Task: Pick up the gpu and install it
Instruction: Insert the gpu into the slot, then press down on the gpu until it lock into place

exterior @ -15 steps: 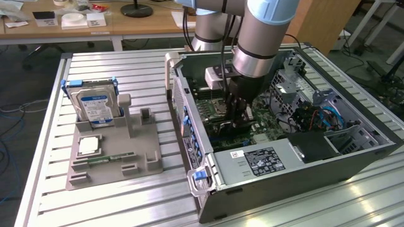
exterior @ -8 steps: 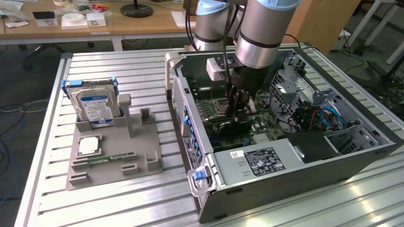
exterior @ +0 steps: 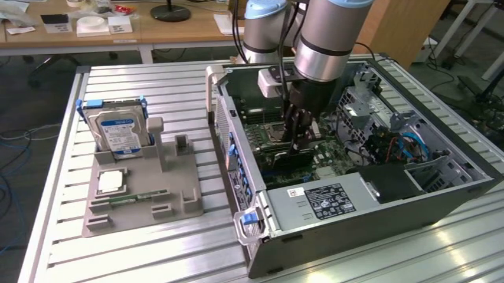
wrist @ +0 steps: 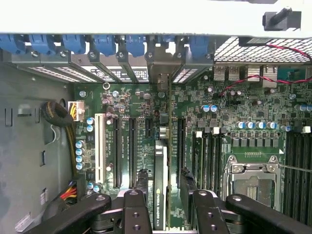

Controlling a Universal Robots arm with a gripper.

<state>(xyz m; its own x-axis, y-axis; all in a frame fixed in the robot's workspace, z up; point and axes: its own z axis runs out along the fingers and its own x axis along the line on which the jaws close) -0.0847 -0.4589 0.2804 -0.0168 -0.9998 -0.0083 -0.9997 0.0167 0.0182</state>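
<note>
The gpu (wrist: 160,195) stands edge-on among the expansion slots of the motherboard (wrist: 243,107), a thin black card whose end points at the rear slot openings. My gripper (wrist: 164,178) reaches straight down into the open PC case (exterior: 441,194) and straddles the card. Each black fingertip (wrist: 141,180) stands a little off the card's side, so the jaws are open around it. In the exterior view the gripper (exterior: 298,144) hangs low over the board with the gpu (exterior: 295,159) dark beneath it. Whether the card sits fully in its slot I cannot tell.
A grey fixture (exterior: 134,206) beside the case holds a blue-labelled hard drive (exterior: 118,130), a processor (exterior: 110,181) and a green memory stick (exterior: 138,196). The labelled power supply (exterior: 323,200) and drive cage (exterior: 370,106) crowd the case. Cables (wrist: 63,126) run along the case wall.
</note>
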